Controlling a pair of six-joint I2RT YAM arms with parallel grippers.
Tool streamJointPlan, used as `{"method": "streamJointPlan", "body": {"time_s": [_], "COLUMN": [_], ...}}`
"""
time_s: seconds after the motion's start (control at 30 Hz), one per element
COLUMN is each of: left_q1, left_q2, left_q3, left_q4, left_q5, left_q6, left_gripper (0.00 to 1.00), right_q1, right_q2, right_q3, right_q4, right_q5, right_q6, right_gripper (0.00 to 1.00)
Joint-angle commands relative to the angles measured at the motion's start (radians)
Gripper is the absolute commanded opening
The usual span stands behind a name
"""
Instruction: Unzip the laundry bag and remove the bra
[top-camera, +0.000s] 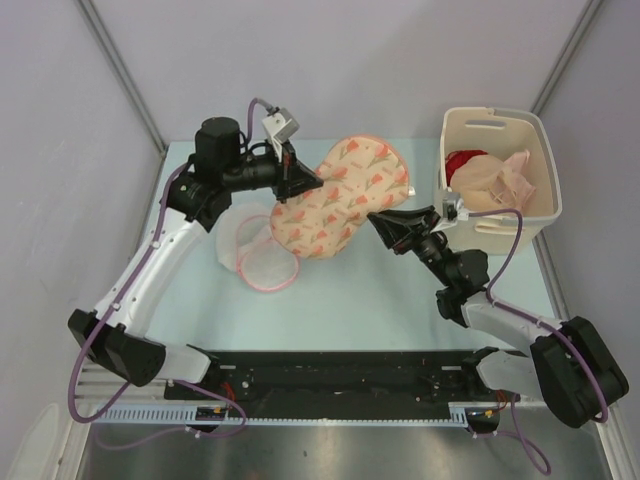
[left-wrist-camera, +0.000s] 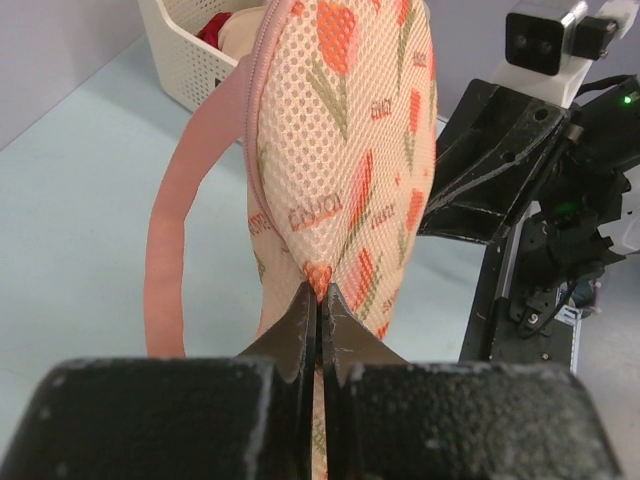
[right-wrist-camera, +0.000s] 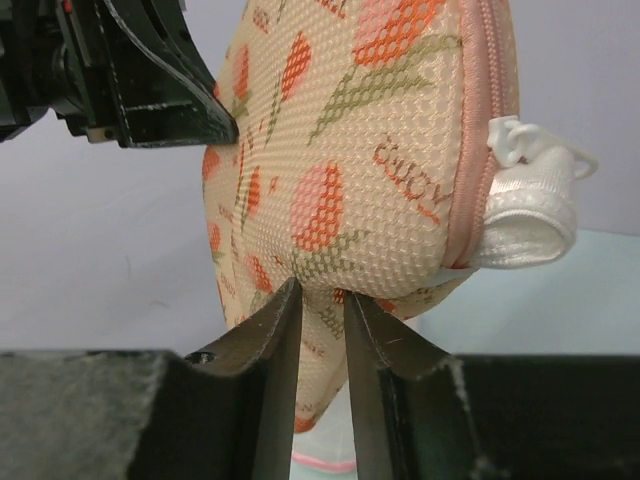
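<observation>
The laundry bag (top-camera: 345, 195) was held taut over the desk (top-camera: 380, 290), left end effector (top-camera: 305, 183) clamped at its 9 o'clock edge, right end effector (top-camera: 375, 215) closing at 4 o'clock, probably to steady the zipper (right-wrist-camera: 487, 100).

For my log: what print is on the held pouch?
The cream-peach mesh laundry bag bears orange-pink tulips, green stems; clearest from right wrist.

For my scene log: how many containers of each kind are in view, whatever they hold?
laundry bag, printed: 1
white mesh pouch: 1
white basket: 1
Total: 3
</observation>
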Motion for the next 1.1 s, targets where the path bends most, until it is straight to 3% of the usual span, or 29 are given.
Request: {"method": "streamJointPlan", "body": {"time_s": [0.0, 0.13, 0.27, 0.37, 0.4, 0.43, 0.5, 0.6, 0.7, 1.07], "left_q1": [0.011, 0.011, 0.011, 0.012, 0.012, 0.012, 0.014, 0.014, 0.014, -0.017], "left_q2": [-0.042, -0.048, -0.051, -0.053, -0.054, -0.057, -0.068, -0.082, -0.082, 0.001], "left_q3": [-0.017, -0.023, -0.045, -0.05, -0.05, -0.043, -0.037, -0.019, -0.016, -0.025], "left_q4": [0.044, 0.035, 0.044, 0.047, 0.038, 0.033, 0.012, -0.011, -0.016, 0.053], "left_q5": [0.074, 0.067, 0.045, 0.015, -0.014, -0.031, -0.079, -0.122, -0.124, 0.056], "left_q6": [0.001, 0.011, 0.005, 0.001, 0.001, 0.001, 0.007, 0.033, 0.056, 0.105], "left_gripper": [0.0, 0.01, 0.01, 0.32, 0.62, 0.75, 1.0, 1.0, 1.0, 1.0], "right_q1": [0.013, 0.011, 0.017, 0.024, 0.03, 0.036, 0.045, 0.053, 0.057, 0.065], "right_q2": [-0.014, -0.027, -0.062, -0.131, -0.172, -0.194, -0.22, -0.264, -0.304, -0.412], "right_q3": [0.063, 0.069, 0.104, 0.155, 0.176, 0.198, 0.257, 0.31, 0.319, 0.322], "right_q4": [0.112, 0.073, -0.055, -0.286, -0.377, -0.548, -0.71, -1.013, -1.152, -1.447], "right_q5": [-0.011, -0.02, -0.034, -0.02, 0.001, 0.014, 0.051, 0.098, 0.133, 0.186], "right_q6": [-0.026, -0.042, -0.125, -0.281, -0.333, -0.386, -0.534, -0.689, -0.772, -0.937], "right_gripper": [0.2, 0.0, 0.0, 0.0, 0.0, 0.0, 0.0, 0.0, 0.0, 0.0]}}
